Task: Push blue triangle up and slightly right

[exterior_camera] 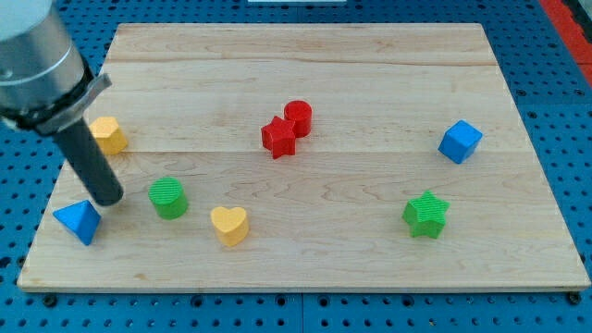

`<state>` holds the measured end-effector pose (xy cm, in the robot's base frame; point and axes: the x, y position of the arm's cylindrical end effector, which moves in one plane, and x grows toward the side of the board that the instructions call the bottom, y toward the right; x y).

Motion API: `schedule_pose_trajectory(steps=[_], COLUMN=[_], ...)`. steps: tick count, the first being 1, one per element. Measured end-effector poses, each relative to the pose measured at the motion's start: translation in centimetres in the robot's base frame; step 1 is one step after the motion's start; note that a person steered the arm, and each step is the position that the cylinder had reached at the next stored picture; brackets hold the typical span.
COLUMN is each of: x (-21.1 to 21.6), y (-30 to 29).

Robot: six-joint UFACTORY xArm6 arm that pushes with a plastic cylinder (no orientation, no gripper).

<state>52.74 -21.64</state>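
Observation:
The blue triangle [78,220] lies near the board's bottom left corner. My tip [106,199] is the lower end of the dark rod that comes down from the view's top left. It stands just up and right of the blue triangle, touching or nearly touching its upper right edge. The green cylinder [168,197] is a short way to the right of my tip.
A yellow block [109,135] sits above my tip, beside the rod. A yellow heart [229,224] lies right of the green cylinder. A red star [278,138] and red cylinder [298,117] touch mid-board. A blue cube [460,141] and green star [425,214] are at the right.

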Motion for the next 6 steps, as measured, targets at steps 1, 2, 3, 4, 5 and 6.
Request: schedule_pose_trajectory(steps=[1, 2, 3, 4, 5, 6], x=[3.4, 4.1, 6.1, 5.1, 3.0, -0.4], y=[0.0, 0.8, -4.4, -7.1, -6.9, -6.5])
